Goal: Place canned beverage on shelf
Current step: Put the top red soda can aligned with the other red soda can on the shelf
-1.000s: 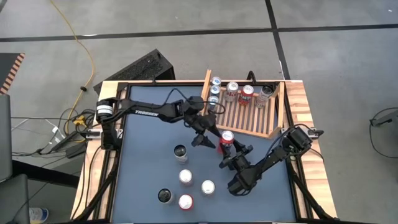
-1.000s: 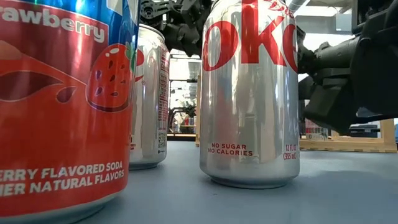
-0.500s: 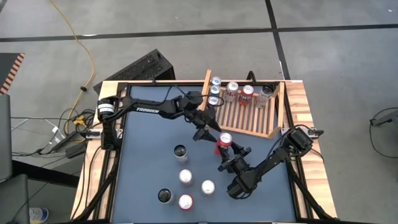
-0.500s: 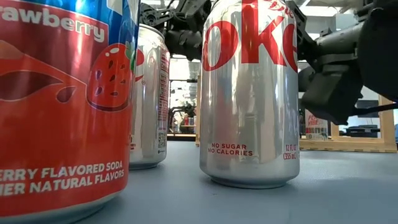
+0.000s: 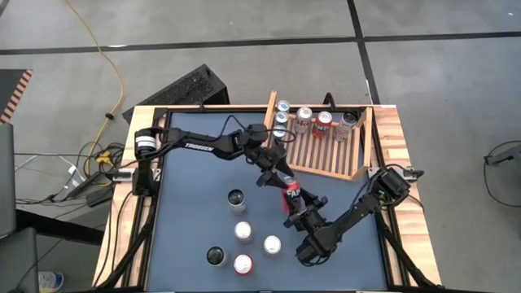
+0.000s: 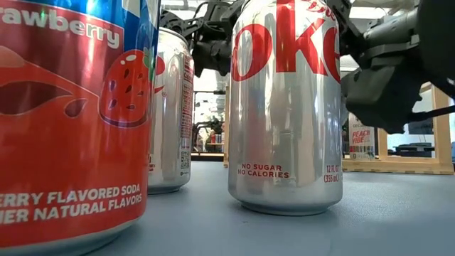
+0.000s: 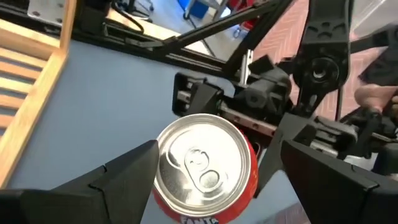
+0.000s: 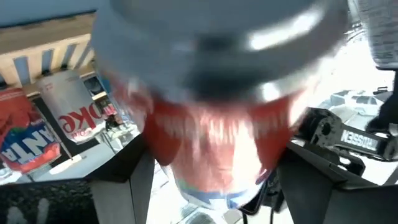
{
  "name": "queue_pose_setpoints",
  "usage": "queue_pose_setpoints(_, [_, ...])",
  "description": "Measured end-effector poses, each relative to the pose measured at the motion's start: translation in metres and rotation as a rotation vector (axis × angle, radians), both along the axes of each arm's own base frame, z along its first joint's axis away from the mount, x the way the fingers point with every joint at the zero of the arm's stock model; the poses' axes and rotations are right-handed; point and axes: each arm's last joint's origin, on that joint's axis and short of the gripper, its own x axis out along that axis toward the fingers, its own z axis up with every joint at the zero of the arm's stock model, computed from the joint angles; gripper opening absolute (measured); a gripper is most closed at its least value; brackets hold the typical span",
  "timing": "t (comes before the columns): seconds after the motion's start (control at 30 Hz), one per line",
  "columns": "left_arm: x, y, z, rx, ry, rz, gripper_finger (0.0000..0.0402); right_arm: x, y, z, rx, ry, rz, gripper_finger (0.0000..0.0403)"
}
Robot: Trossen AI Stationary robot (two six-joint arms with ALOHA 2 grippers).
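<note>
Red can (image 5: pixel 292 193): held tipped well over above the middle of the worktop (image 5: pixel 195 212), short of the shelf's open front edge; silver lid with pull tab faces the left tool.
Right tool (image 5: pixel 298 200): clamped on the red can's body from the near-right side; dark fingers lie against both flanks of the can in the right wrist view.
Left tool (image 5: pixel 275 174): fingers spread wide, straddling the can top from the far-left side; they stand on either side of the lid and whether they touch it cannot be told.
Shelf (image 5: pixel 363 148): light wooden rack at the far right corner of the worktop; cans stand along its far board and left board, and the slatted base nearer the front is bare.
Loose cans (image 5: pixel 242 232): several upright near the front edge of the worktop, well apart from both arms.
Step (judged): hand-over or shared carry of the can toward the shelf.
Risk 1: both tools crowd one can; if one releases before the other has closed, the can would drop and roll.
Risk 2: the two arms could collide at the can.
Risk 3: a low carry could strike the shelf's edge or topple cans already placed.
</note>
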Motion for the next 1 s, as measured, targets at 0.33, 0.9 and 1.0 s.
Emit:
queue_pose_setpoints(0.33, [-0.003, 0.000, -0.006, -0.017, 0.057, -0.047, 0.0332, 0.000, 0.000, 0.001, -0.011, -0.009, 0.003, 0.0265])
queue_pose_setpoints(0.9, [-0.007, 0.006, -0.013, -0.014, 0.110, -0.055, 0.0332, -0.001, 0.001, 0.002, -0.023, -0.004, 0.012, 0.0265])
queue_pose_setpoints(1.0, [-0.009, 0.016, -0.014, -0.055, 0.146, -0.015, 0.0332, -0.003, 0.003, 0.002, -0.024, 0.001, 0.021, 0.0265])
